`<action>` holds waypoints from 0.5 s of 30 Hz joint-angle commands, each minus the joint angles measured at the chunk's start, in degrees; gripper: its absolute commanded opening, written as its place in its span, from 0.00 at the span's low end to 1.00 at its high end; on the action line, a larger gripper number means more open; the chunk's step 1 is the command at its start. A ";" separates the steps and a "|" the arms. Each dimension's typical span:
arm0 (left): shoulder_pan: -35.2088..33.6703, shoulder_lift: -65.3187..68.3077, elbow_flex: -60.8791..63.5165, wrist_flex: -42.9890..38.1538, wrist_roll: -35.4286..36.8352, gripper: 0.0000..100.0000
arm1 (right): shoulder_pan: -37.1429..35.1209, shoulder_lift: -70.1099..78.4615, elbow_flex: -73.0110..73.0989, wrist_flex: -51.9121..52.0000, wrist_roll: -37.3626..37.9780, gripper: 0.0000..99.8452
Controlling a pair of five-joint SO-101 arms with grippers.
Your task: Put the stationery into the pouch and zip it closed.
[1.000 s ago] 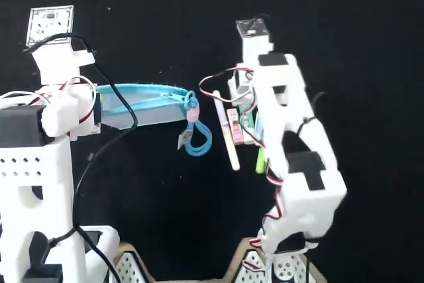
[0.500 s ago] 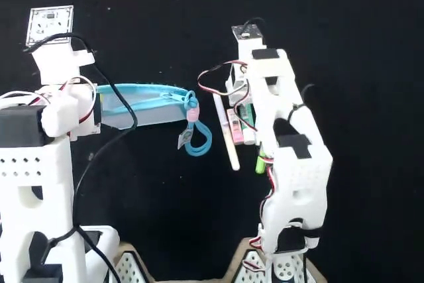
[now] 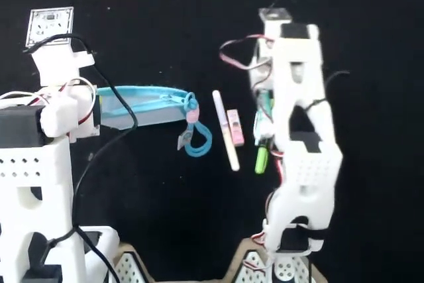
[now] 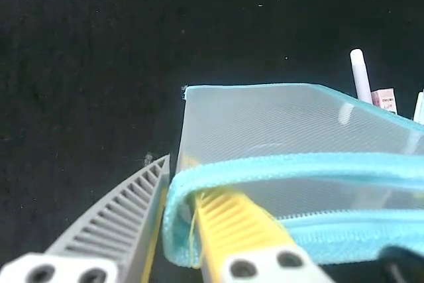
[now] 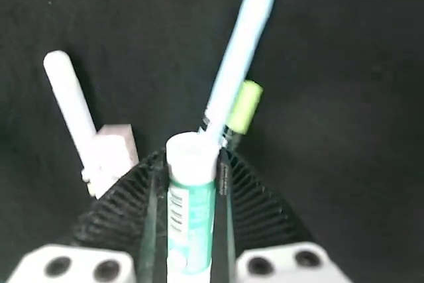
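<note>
A light-blue mesh pouch (image 3: 142, 105) lies left of centre, its zip partly open, with a blue loop (image 3: 197, 138) at the puller end. My left gripper (image 3: 99, 107) is shut on the pouch's left rim (image 4: 199, 183), yellow finger inside and grey finger outside. My right gripper (image 3: 265, 116) is shut on a white-and-green tube (image 5: 191, 210), raised to the right of the white pen and pink eraser. A white pen (image 3: 225, 130), a pink eraser (image 3: 234, 127) and a green highlighter (image 3: 261, 159) lie on the cloth. Beyond the tube in the right wrist view are a light-blue pen (image 5: 242, 44) and the highlighter (image 5: 242, 105).
A black cloth (image 3: 371, 64) covers the table, with open room at the far right and near front centre. The left arm's white camera board (image 3: 50, 23) sits at the back left. Red and black cables (image 3: 233, 57) hang by the right arm.
The right arm has moved right and back from the stationery cluster, carrying the white-and-green tube. The white pen and pink eraser now show uncovered. The left arm and pouch have not moved.
</note>
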 commanded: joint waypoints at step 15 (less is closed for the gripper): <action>-0.31 0.97 1.10 0.09 0.18 0.03 | 30.07 -13.32 14.29 1.67 22.59 0.01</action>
